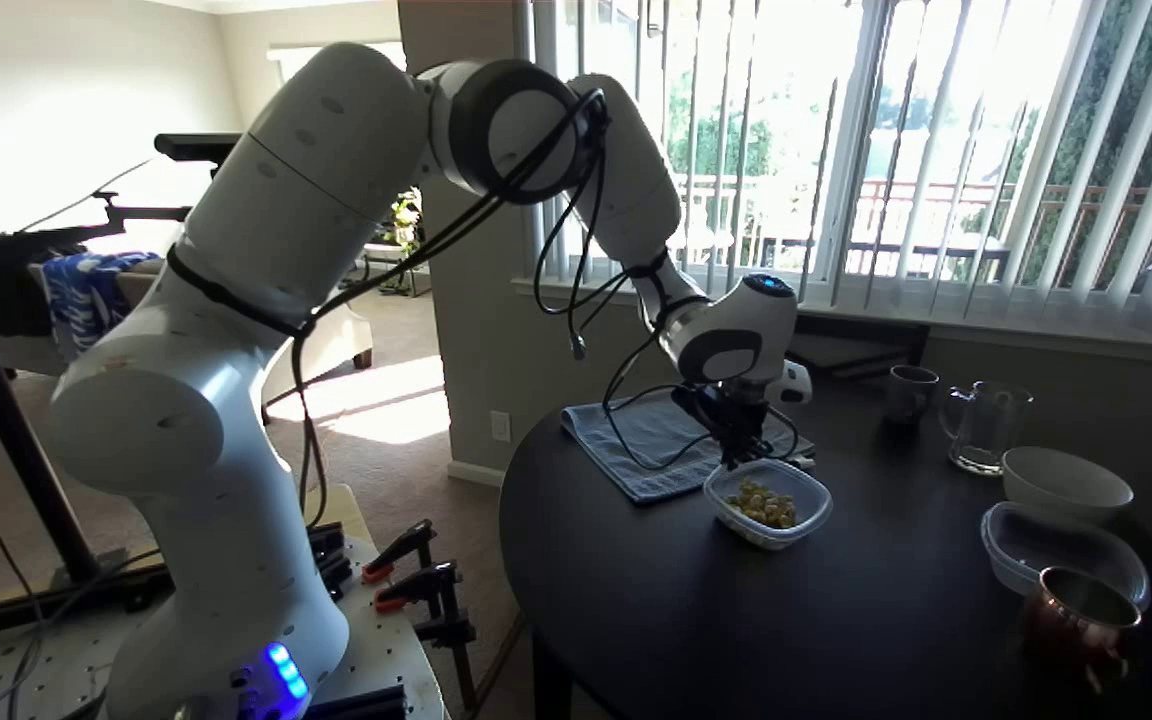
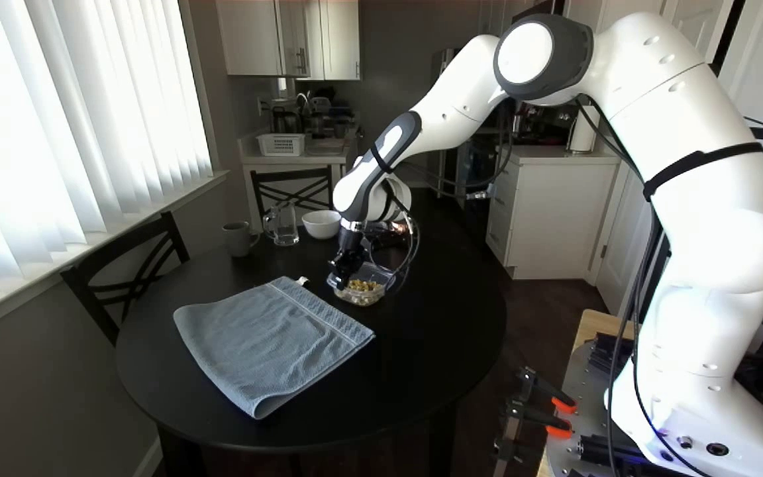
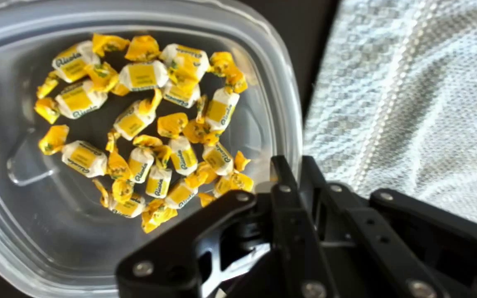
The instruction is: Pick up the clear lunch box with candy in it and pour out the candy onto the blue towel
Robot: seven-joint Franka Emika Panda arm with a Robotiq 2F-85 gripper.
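The clear lunch box (image 1: 804,520) stands on or just over the dark table beside the towel; I cannot tell if it touches the table. It also shows in an exterior view (image 2: 361,299) and in the wrist view (image 3: 284,95). Yellow-and-white wrapped candy (image 3: 141,163) lies inside it, seen too in both exterior views (image 1: 764,503) (image 2: 363,285). The blue towel (image 2: 269,344) lies flat, with one front corner curled; it fills the right of the wrist view (image 3: 358,82). My gripper (image 3: 291,163) points down, its fingers closed on the box's rim on the towel side.
A grey mug (image 1: 908,395), a glass mug (image 1: 981,430), a white bowl (image 1: 1066,482), another clear container (image 1: 1061,550) and a copper mug (image 1: 1081,625) stand on the table. Chairs (image 2: 130,265) stand at its edge. Loose cables (image 1: 636,450) hang near the gripper.
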